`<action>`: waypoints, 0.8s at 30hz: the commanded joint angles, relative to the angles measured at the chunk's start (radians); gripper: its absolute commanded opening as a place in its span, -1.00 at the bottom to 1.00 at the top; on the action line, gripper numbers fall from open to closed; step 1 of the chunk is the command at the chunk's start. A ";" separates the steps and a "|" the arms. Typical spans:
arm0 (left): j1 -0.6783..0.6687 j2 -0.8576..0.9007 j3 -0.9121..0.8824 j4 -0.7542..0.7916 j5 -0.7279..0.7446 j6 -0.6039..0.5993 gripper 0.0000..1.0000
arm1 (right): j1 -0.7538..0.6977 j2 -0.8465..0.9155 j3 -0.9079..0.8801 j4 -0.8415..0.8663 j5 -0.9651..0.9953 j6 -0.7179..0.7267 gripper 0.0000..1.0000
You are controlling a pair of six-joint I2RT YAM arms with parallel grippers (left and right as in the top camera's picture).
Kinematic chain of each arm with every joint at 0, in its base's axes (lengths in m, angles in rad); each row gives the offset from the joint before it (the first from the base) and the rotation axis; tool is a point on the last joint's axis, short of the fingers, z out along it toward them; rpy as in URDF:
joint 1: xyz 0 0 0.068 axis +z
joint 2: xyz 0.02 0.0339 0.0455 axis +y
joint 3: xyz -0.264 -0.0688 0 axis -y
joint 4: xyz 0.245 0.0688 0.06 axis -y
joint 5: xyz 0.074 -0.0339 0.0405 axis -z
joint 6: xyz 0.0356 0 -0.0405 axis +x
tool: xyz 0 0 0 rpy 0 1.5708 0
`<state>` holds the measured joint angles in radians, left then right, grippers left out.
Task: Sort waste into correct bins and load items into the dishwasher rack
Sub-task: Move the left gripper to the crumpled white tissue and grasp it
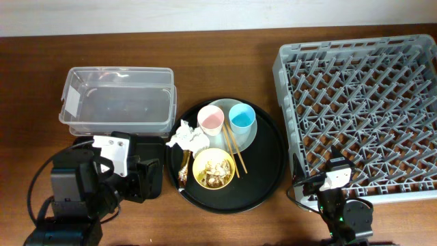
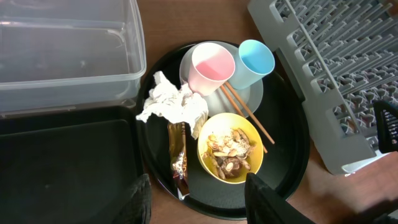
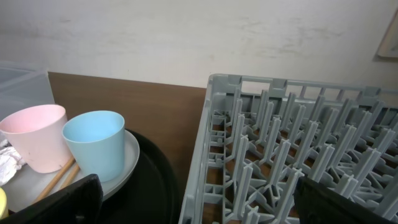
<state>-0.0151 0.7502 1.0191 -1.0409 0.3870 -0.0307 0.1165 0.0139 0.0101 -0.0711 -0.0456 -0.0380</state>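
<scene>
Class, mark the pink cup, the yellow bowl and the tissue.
pink cup (image 2: 212, 65): left wrist view, inside of the cup.
yellow bowl (image 2: 231, 119): left wrist view, bare inner wall at the top.
tissue (image 2: 174, 102): left wrist view, middle of the crumple.

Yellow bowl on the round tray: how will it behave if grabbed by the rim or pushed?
The yellow bowl looks like rigid plastic, probably light. Loose food scraps sit inside, so tilting would likely spill them. The round tray looks glossy; a push would probably slide it, not tip it.
</scene>
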 commanded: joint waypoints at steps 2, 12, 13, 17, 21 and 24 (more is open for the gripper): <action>0.000 0.002 0.012 0.007 -0.018 -0.030 -0.05 | -0.006 -0.005 -0.005 -0.004 -0.002 -0.003 0.97; -0.252 0.177 0.012 0.101 -0.215 -0.144 -0.03 | -0.006 -0.005 -0.005 -0.004 -0.002 -0.003 0.97; -0.292 0.210 0.012 0.113 -0.267 -0.164 -0.03 | -0.006 -0.005 -0.005 -0.004 -0.002 -0.003 0.97; -0.405 0.343 0.012 0.187 -0.406 -0.182 -0.03 | -0.006 -0.005 -0.005 -0.004 -0.002 -0.003 0.97; -0.425 0.517 0.012 0.283 -0.444 -0.182 0.01 | -0.006 -0.005 -0.005 -0.004 -0.002 -0.003 0.97; -0.426 0.647 0.012 0.293 -0.444 -0.182 0.32 | -0.006 -0.005 -0.005 -0.004 -0.002 -0.003 0.97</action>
<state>-0.4366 1.2743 1.0206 -0.7559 -0.0139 -0.2016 0.1165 0.0139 0.0101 -0.0711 -0.0456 -0.0380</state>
